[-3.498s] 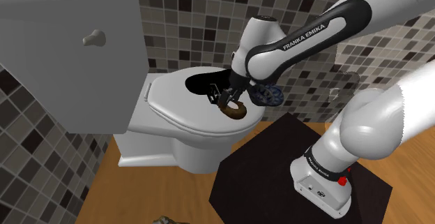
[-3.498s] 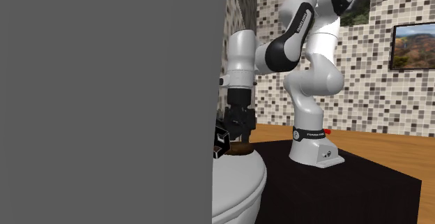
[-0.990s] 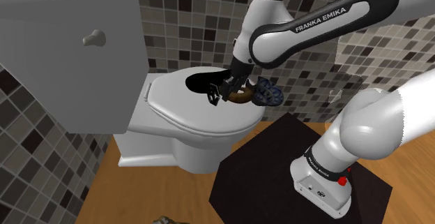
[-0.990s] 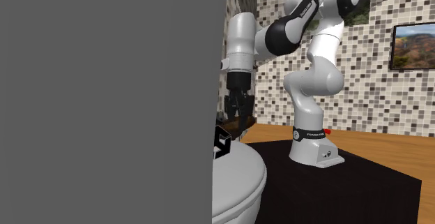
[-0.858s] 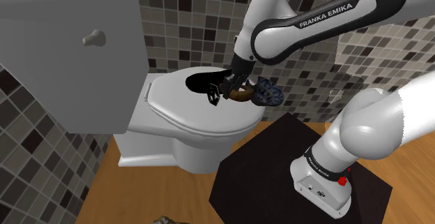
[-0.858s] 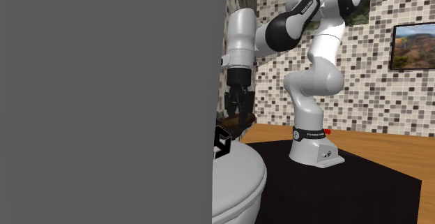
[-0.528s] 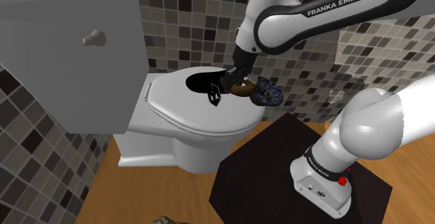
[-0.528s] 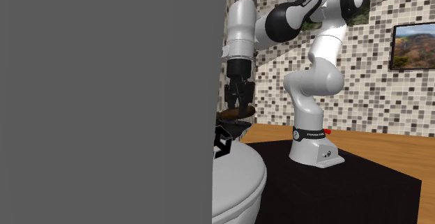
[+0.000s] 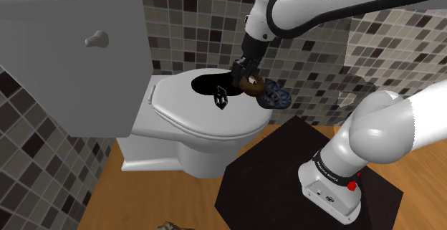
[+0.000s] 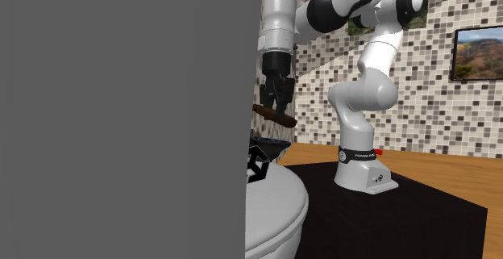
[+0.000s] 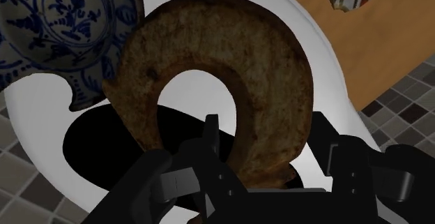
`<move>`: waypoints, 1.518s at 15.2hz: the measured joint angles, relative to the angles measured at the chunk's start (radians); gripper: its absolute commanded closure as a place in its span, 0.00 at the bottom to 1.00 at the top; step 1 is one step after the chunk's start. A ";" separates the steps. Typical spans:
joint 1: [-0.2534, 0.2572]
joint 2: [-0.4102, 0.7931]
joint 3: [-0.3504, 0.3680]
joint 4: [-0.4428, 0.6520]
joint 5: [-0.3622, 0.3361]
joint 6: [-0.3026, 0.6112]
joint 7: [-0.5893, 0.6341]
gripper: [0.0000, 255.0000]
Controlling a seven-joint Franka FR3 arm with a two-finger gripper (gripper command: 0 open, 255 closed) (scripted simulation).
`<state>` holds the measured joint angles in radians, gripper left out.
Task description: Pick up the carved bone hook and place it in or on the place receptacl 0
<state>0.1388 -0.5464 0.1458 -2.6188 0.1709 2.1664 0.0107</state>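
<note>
The carved hook (image 9: 251, 86) is a rough brown curled ring. My gripper (image 9: 244, 75) is shut on one end of it and holds it in the air above the white toilet lid (image 9: 186, 114). In the second exterior view the hook (image 10: 275, 114) hangs tilted under the gripper (image 10: 276, 102), well above the lid (image 10: 274, 209). Seen from the wrist, the hook (image 11: 272, 69) is clasped between the black fingers of the gripper (image 11: 268, 170). A blue-and-white patterned bowl (image 9: 275, 97) sits on the lid's edge just beside and below the hook; the bowl (image 11: 63, 20) lies close behind the hook.
A small black-and-white object (image 9: 221, 98) lies on the lid next to a black area (image 9: 208, 85). The toilet tank (image 9: 71, 49) stands at the shoulder view's left. The black stand (image 9: 286, 171) is close by. A grey wall (image 10: 121, 112) blocks the second exterior view's left.
The gripper has risen straight up with the hook, from just above the lid to well over it, and has tightened on it. The bowl and the small object have not moved.
</note>
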 measured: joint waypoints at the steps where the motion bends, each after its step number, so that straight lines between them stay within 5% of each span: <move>1: -0.006 -0.013 -0.012 -0.004 -0.005 -0.011 -0.012 1.00; 12: -0.148 -0.168 -0.239 -0.078 -0.133 -0.114 -0.273 1.00; 23: -0.164 -0.116 -0.278 -0.192 -0.150 0.048 -0.322 1.00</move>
<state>-0.0256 -0.6622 -0.1319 -2.8107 0.0208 2.2140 -0.3111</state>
